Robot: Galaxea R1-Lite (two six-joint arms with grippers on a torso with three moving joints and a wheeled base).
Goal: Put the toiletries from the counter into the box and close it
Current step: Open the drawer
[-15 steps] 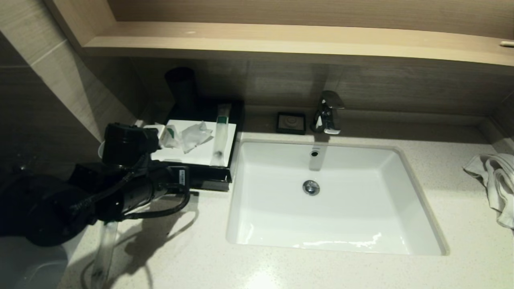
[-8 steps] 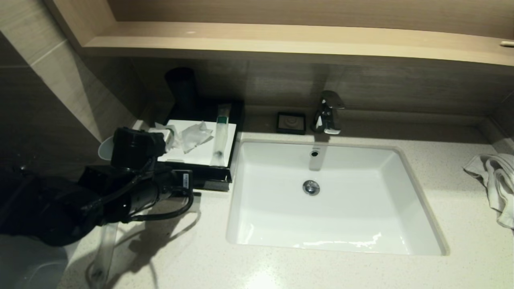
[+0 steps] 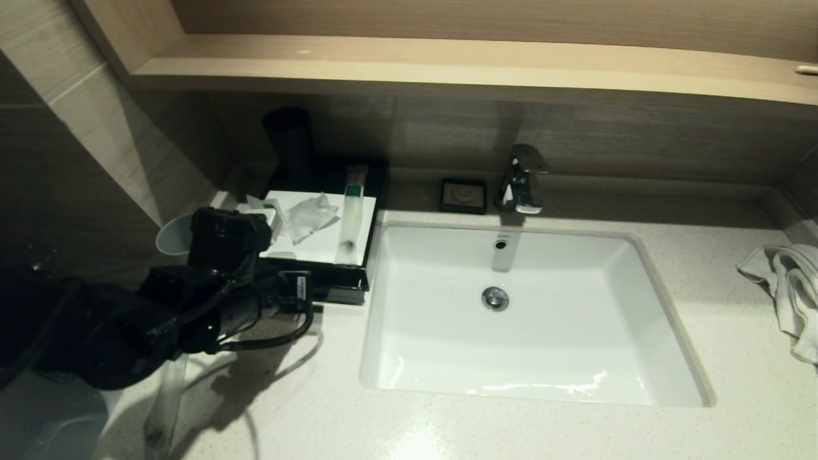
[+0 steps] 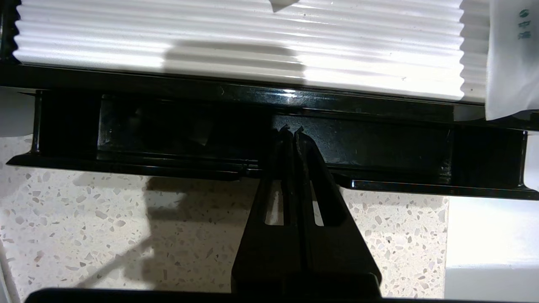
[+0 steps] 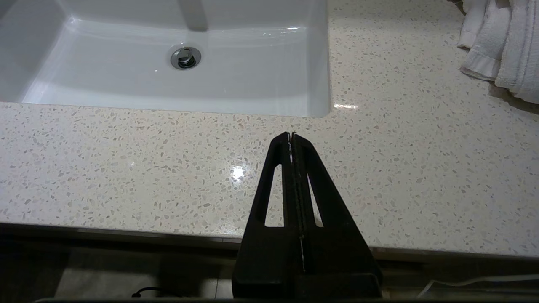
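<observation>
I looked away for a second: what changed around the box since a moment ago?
The left arm slid toward the box, its shut hand now at the black drawer front, holding nothing. The packets and sachets on the box's white top, the towel and the right hand stayed put.

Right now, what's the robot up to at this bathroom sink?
The left gripper, shut with nothing in it, has its tips at the drawer front of the black box left of the basin. One long packet and some sachets lie on the box's white top; another packet lies on the counter. The right gripper is parked, shut, by the counter's front edge.
</observation>
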